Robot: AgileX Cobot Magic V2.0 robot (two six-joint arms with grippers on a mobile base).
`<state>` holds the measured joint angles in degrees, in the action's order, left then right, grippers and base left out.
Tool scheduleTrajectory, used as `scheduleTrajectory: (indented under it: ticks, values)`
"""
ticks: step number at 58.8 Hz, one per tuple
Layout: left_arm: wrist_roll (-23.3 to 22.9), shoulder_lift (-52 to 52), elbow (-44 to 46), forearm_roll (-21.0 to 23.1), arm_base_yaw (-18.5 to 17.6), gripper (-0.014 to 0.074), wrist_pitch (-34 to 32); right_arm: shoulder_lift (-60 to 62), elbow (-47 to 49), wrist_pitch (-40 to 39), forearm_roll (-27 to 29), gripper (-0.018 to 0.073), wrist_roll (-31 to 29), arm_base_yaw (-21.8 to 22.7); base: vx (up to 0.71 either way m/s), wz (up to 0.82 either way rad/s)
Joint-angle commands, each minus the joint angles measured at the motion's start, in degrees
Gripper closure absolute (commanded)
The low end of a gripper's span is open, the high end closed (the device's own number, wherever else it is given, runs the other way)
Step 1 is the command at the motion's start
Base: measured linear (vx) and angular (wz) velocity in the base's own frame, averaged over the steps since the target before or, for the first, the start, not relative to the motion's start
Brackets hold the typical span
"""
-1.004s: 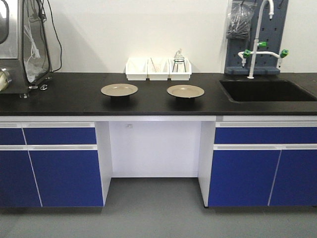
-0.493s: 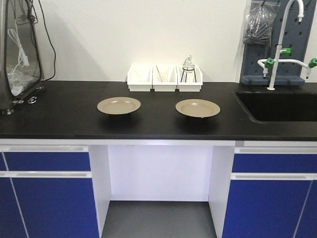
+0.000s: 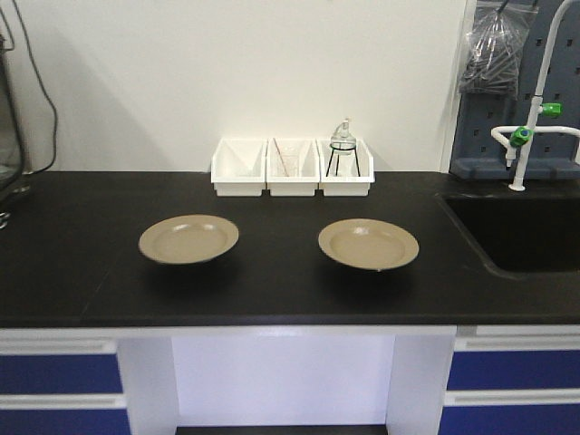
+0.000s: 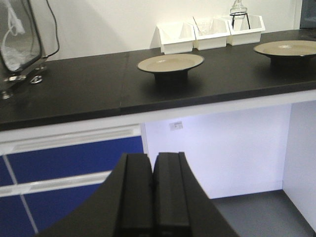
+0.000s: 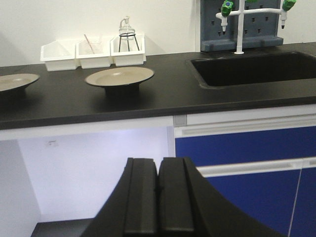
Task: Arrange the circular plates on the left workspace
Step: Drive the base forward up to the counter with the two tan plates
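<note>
Two round beige plates rest on the black bench top (image 3: 82, 272): the left plate (image 3: 188, 239) and the right plate (image 3: 368, 244), about a plate's width apart. The left wrist view shows the left plate (image 4: 170, 62) ahead and the right plate (image 4: 286, 48) at far right. In the right wrist view the right plate (image 5: 119, 76) sits ahead, the left plate (image 5: 15, 82) at the left edge. My left gripper (image 4: 153, 157) is shut and empty, above bench height in front of the bench. My right gripper (image 5: 158, 161) is likewise shut, empty and above bench height.
Three white bins (image 3: 292, 167) line the back wall, one holding a glass flask on a stand (image 3: 343, 145). A recessed sink (image 3: 521, 231) with a tap (image 3: 535, 127) lies at the right. Equipment with cables (image 4: 19, 44) stands at the far left. Blue cabinets (image 3: 54, 385) flank a knee gap.
The front view has closed in on the bench: plates and bins appear larger and lower, and the floor has dropped out of frame. The plates have not shifted on the bench.
</note>
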<state>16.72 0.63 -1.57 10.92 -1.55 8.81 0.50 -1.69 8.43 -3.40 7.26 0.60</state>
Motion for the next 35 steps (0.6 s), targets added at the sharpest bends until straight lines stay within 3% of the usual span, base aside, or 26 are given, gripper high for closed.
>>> scheduleTrajectory:
  ticks: [1, 35]
  values:
    - [-0.42, 0.78, -0.73, 0.26, -0.05, 0.0594, -4.79, 0.99, -0.36, -4.45, -0.28, 0.0563, -0.03, 0.29, 0.50, -0.11]
    - [-0.42, 0.78, -0.73, 0.26, -0.05, 0.0594, -4.79, 0.99, -0.36, -4.45, -0.28, 0.0563, -0.03, 0.29, 0.48, -0.04]
